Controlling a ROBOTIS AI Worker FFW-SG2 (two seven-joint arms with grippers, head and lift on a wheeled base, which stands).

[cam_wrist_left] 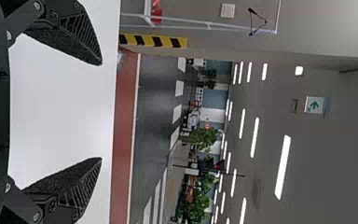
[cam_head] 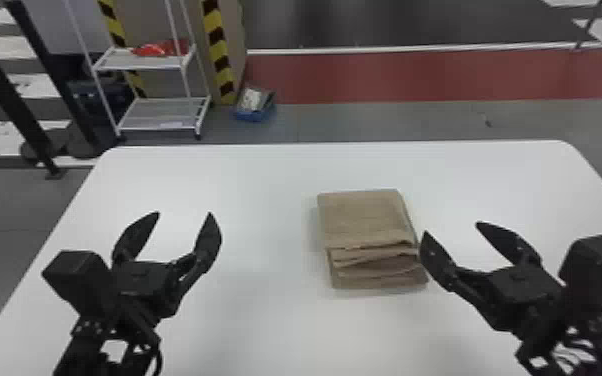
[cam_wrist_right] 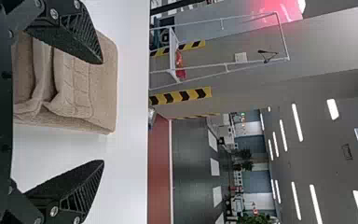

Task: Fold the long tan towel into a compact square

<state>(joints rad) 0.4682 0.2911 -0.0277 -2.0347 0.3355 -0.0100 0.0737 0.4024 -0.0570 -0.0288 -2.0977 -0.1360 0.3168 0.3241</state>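
Observation:
The tan towel (cam_head: 365,217) lies folded into a compact, layered block right of the table's middle, its stacked folds facing the near side. Well to its left, my left gripper (cam_head: 184,216) stands open over bare tabletop; in the left wrist view the left gripper (cam_wrist_left: 101,111) has nothing between its fingers. My right gripper (cam_head: 452,229) is open at the towel's right side, its left finger close by the towel's right edge; whether they touch I cannot tell. In the right wrist view, one finger of the right gripper (cam_wrist_right: 103,112) overlaps the towel (cam_wrist_right: 103,88).
Both grippers are over a white table (cam_head: 245,170) with rounded far corners. Beyond its far edge stand a white shelf rack (cam_head: 160,112) with red items and a blue box (cam_head: 255,112) on the floor.

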